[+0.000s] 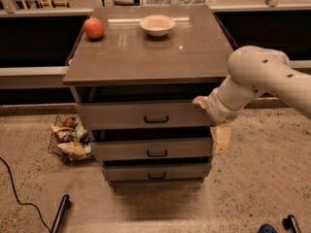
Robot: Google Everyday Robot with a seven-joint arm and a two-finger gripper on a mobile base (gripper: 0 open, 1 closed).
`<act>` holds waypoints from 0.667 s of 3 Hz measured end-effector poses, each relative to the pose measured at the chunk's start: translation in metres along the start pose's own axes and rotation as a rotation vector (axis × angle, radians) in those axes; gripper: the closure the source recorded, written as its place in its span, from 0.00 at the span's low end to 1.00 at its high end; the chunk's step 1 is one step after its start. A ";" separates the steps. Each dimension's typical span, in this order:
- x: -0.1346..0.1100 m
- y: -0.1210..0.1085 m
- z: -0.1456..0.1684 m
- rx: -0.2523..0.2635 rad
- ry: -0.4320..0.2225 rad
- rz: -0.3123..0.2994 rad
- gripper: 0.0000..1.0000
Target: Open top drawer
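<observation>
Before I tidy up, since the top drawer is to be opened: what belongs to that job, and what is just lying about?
Job: top drawer, its handle, gripper beside the drawers' right end.
Lying about: red fruit, bowl, floor basket.

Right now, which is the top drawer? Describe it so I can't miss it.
Under the grey cabinet top bearing an apple and bowl, the top drawer is the first front down. The hand hangs off its right end. Of three drawers, it is widest and tallest-fronted.
</observation>
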State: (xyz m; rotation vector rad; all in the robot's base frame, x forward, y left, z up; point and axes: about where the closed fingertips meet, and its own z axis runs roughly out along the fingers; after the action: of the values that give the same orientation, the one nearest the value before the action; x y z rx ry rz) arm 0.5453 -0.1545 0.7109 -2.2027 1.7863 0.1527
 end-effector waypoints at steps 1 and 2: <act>0.007 -0.029 0.025 0.048 -0.002 -0.058 0.00; 0.009 -0.055 0.045 0.075 -0.005 -0.089 0.00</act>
State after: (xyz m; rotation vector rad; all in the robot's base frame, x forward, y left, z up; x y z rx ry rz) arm 0.6053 -0.1392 0.6750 -2.2220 1.6595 0.0699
